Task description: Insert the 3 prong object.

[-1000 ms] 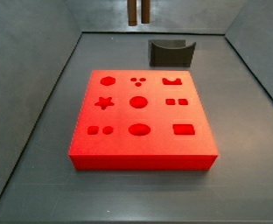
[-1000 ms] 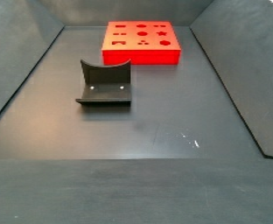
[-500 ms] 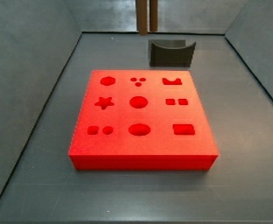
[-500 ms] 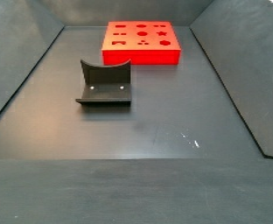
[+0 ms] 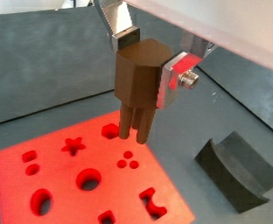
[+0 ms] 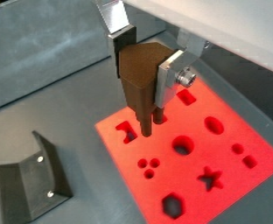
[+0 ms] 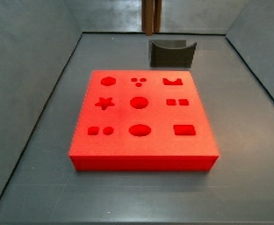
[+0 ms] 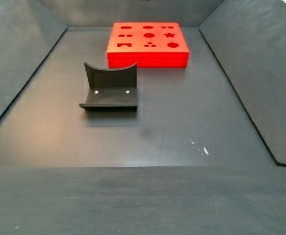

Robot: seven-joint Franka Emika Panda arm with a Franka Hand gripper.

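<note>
We hold the slim dark-brown 3 prong object (image 5: 139,87) clamped in our hand (image 5: 145,61), prongs down, high above the red moulded block (image 6: 209,144), ready for its three-hole socket (image 5: 129,160).

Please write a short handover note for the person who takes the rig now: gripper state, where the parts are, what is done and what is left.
Gripper: jaws shut on the 3 prong object, held upright with prongs pointing down, above the red block.
3 prong object: both wrist views show it in the air, not yet in any hole. In a side view only its lower end shows at the top edge.
Red block: flat on the floor, all holes empty. The three-dot hole is in the row nearest the fixture.
Done: piece picked up and carried over the block.
Left: line up with the three-dot hole, lower, insert, release.
</note>
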